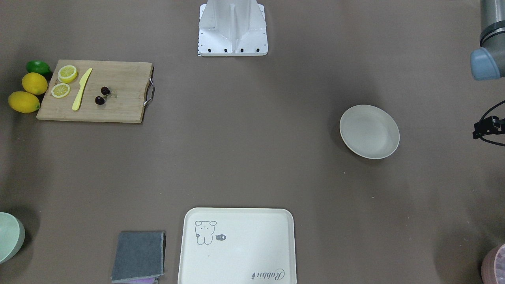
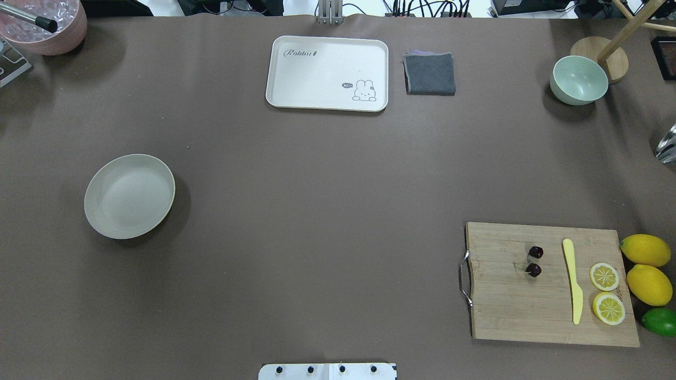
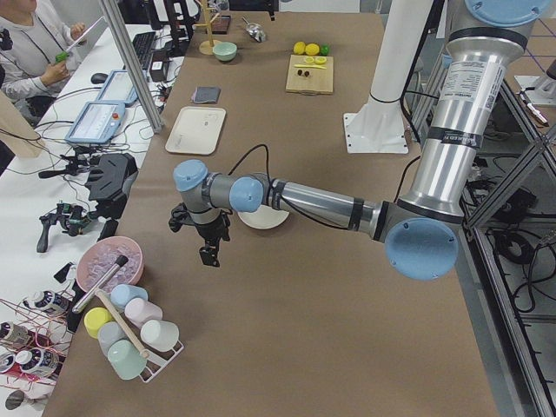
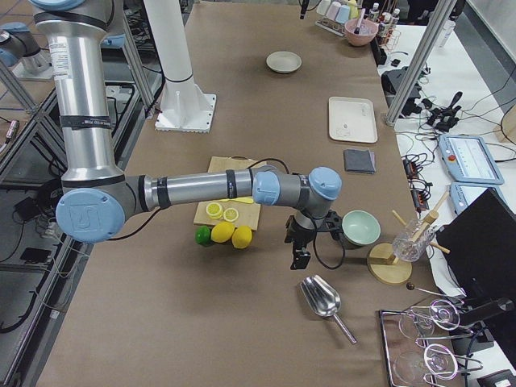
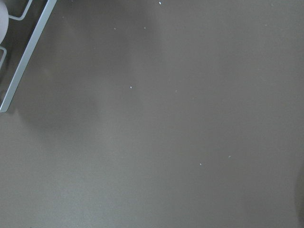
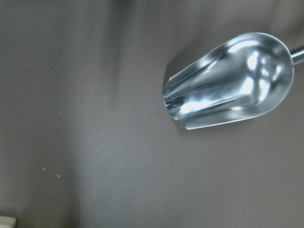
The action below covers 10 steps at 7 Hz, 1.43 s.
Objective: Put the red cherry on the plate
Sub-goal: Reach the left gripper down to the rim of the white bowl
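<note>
The red cherry (image 2: pixel 534 261) is a pair of dark glossy fruits lying on a wooden cutting board (image 2: pixel 549 311) at the table's right, also seen from the front (image 1: pixel 101 96). On the left half of the table sits the plate (image 2: pixel 129 196), round, cream-white and bare (image 1: pixel 369 131). My left gripper (image 3: pixel 211 259) hangs over the table's left end, beyond the plate; only the side view shows it, so I cannot tell whether it is open or shut. My right gripper (image 4: pixel 299 260) hangs past the board's outer end near a metal scoop (image 6: pixel 228 80), and its state cannot be told either.
On the board lie two lemon slices (image 2: pixel 606 292) and a yellow knife (image 2: pixel 573 279); whole lemons (image 2: pixel 647 266) and a lime (image 2: pixel 660 321) sit beside it. A cream tray (image 2: pixel 327 73), grey cloth (image 2: pixel 429 74) and green bowl (image 2: pixel 579 80) line the far edge. A pink bowl (image 2: pixel 47 24) stands far left.
</note>
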Each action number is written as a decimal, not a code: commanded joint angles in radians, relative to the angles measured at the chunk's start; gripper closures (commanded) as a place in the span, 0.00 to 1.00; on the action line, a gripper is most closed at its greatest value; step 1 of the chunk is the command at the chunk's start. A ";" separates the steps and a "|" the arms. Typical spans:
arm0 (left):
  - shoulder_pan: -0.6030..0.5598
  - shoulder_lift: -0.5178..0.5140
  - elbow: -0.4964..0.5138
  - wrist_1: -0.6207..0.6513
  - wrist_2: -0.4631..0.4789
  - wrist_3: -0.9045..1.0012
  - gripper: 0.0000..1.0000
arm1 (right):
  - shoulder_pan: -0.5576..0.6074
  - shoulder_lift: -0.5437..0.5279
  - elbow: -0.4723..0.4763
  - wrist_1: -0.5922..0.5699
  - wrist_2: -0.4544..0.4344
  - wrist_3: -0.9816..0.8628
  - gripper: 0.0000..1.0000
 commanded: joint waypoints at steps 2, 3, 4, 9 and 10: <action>-0.004 0.008 -0.026 -0.023 -0.002 -0.085 0.03 | 0.000 -0.002 0.000 0.000 -0.002 -0.002 0.00; -0.005 0.007 -0.075 -0.024 -0.004 -0.109 0.03 | 0.000 0.001 -0.002 0.000 -0.002 -0.002 0.00; -0.005 0.002 -0.126 -0.008 -0.004 -0.110 0.03 | 0.000 0.001 -0.002 0.000 0.000 0.000 0.00; 0.273 -0.001 -0.036 -0.195 -0.165 -0.389 0.03 | 0.000 0.011 0.000 0.000 0.000 -0.002 0.00; 0.304 0.010 0.008 -0.269 -0.165 -0.412 0.03 | 0.000 0.013 0.003 0.000 0.002 -0.002 0.00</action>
